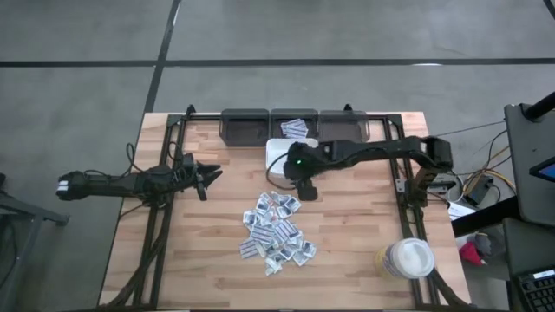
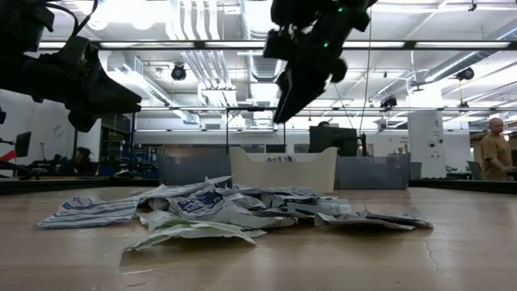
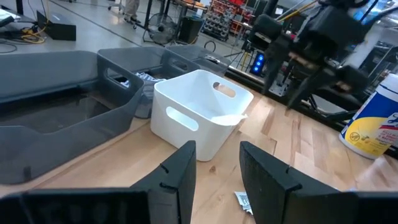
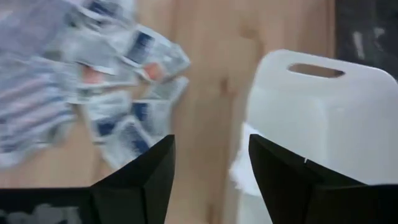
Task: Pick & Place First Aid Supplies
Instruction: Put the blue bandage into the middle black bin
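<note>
Though printed, sachets (image 1: 277,232) stay unreadable.

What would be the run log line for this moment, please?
right gripper: open, empty, beside white bin | left gripper: open, waiting at table's left | sachets: piled mid-table

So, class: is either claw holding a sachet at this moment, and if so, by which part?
Nothing is held. The right claw stands open and empty beside the white bin; the left claw is open and empty too.
</note>
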`<state>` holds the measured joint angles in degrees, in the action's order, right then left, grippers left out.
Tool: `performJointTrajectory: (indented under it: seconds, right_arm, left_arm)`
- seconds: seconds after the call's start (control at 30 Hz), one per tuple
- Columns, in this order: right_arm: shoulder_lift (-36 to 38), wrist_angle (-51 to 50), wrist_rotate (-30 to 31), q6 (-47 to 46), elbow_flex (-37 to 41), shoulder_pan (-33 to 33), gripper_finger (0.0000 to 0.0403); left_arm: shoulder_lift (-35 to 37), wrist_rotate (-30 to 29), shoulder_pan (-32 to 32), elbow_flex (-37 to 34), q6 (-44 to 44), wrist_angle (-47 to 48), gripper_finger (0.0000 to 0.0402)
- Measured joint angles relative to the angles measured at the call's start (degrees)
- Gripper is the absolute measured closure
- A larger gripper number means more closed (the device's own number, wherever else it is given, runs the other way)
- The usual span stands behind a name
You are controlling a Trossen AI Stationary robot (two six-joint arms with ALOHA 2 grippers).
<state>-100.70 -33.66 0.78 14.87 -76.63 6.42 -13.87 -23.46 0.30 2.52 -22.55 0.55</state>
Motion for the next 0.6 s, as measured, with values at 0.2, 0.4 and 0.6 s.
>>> performJointTrajectory:
  seconds: [0.2, 0.4, 0.6]
  right_arm:
    - [-4.34, -1.88, 2.00, 0.15, -2.82, 0.12, 0.0199]
    - [-5.84, -2.39, 1.98, 0.15, -2.81, -0.09, 0.0199]
    - [-6.85, -1.89, 5.05, 0.14, -2.81, -0.17, 0.0199]
  left_arm:
    - [-0.19, 0.00, -0.02, 0.00, 0.00, -0.02, 0.0278]
    - [-0.17, -0.02, 0.00, 0.00, 0.00, 0.51, 0.0278]
    - [-0.46, -0.02, -0.02, 0.00, 0.02, 0.53, 0.0278]
